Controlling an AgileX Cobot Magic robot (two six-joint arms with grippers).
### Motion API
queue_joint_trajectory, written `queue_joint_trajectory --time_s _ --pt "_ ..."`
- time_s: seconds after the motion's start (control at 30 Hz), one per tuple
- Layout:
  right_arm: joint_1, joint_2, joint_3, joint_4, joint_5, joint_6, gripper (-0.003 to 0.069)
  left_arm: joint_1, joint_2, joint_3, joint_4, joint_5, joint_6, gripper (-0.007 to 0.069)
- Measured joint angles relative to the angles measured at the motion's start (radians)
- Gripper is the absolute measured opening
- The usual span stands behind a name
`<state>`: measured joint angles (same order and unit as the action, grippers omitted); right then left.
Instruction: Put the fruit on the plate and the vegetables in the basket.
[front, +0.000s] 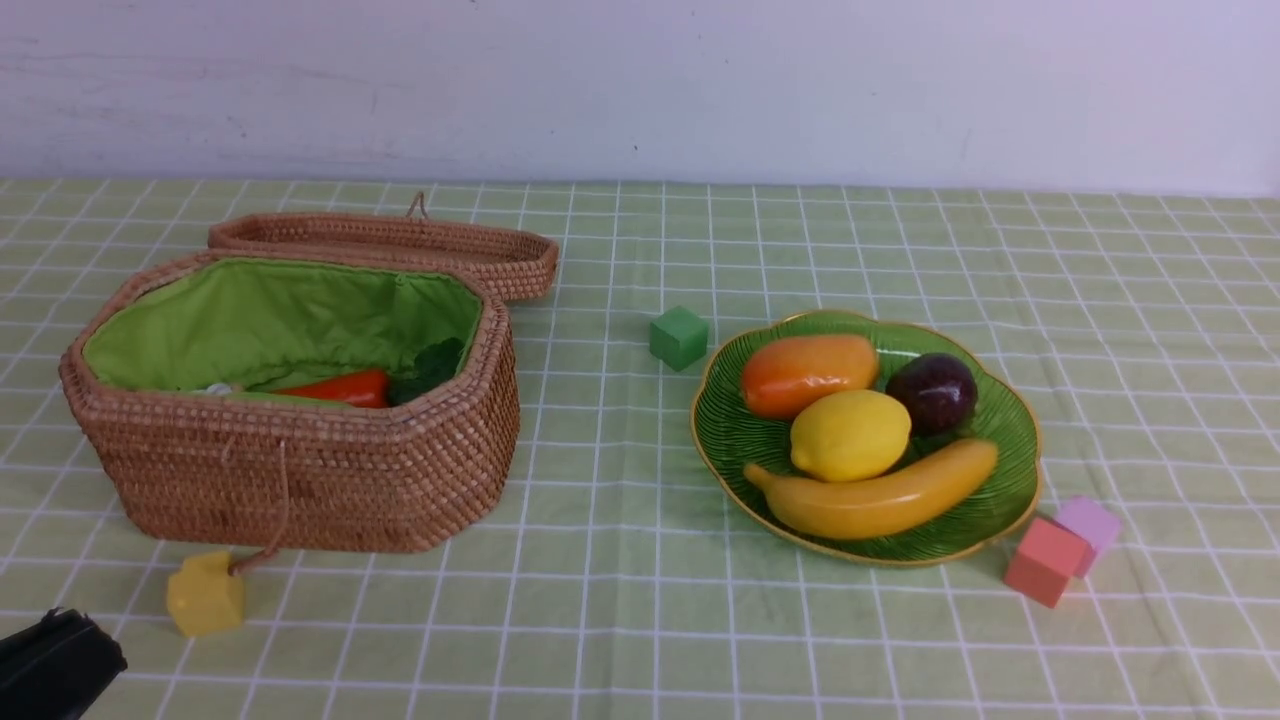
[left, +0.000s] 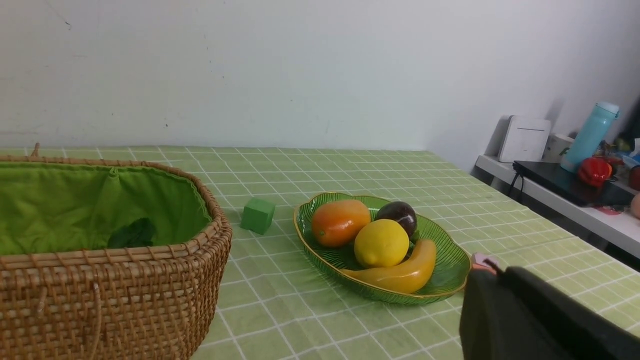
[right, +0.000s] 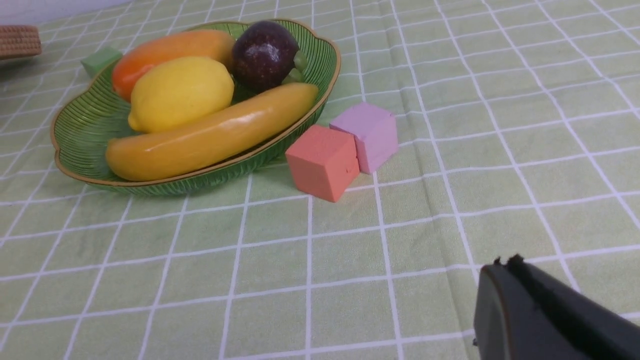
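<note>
Front view, fruit (front: 850, 435) on plate (front: 1010, 420), red pepper in basket (front: 300, 480)

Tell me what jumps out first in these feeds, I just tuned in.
The green plate on the right side of the table, loaded with a banana, lemon, mango and a purple ball. On the left stands the open basket, its green lining showing, with a red pepper inside. Loose cubes lie around: green between basket and plate, red and pink by the plate's near right edge.
</note>
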<state>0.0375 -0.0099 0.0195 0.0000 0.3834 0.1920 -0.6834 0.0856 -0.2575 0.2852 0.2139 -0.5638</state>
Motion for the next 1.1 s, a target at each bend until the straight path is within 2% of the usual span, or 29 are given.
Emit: queue_joint_trajectory --time_s 0.3,0.37,0.43,0.5,0.67,0.7,0.8,1.0,1.1 --pt "0.0 0.0 0.0 0.0 0.001 -0.001 -0.0002 0.003 0.0 0.0 0.031 0.0 0.013 0.0017" --pt "0.0 0.0 0.0 0.0 0.001 -0.001 -0.0001 0.039 -0.001 0.0 0.025 0.0 0.043 0.0017" --pt "0.0 0.0 0.0 0.0 0.001 -0.002 -0.0001 0.111 -0.012 0.0 -0.014 -0.001 0.114 0.0017" --pt "0.0 0.0 0.0 0.0 0.001 -0.002 -0.0001 0.205 -0.038 0.005 -0.092 -0.001 0.234 0.0017" --pt "0.0 0.0 0.0 0.005 0.002 -0.002 -0.0001 0.482 -0.097 0.1 -0.382 -0.016 0.527 -0.0013" --pt "0.0 0.0 0.0 0.005 0.002 -0.002 -0.0001 0.482 -0.097 0.1 -0.382 -0.016 0.527 -0.0013" --pt "0.0 0.0 0.0 0.005 0.002 -0.002 0.0 0.564 -0.097 0.22 -0.407 -0.007 0.548 -0.0013" --pt "0.0 0.0 0.0 0.005 0.002 -0.002 0.0002 0.577 -0.097 0.287 -0.366 0.177 0.442 -0.0013" --pt "0.0 0.0 0.0 0.005 0.003 -0.002 0.0004 0.577 -0.097 0.287 -0.361 0.179 0.431 -0.0013"
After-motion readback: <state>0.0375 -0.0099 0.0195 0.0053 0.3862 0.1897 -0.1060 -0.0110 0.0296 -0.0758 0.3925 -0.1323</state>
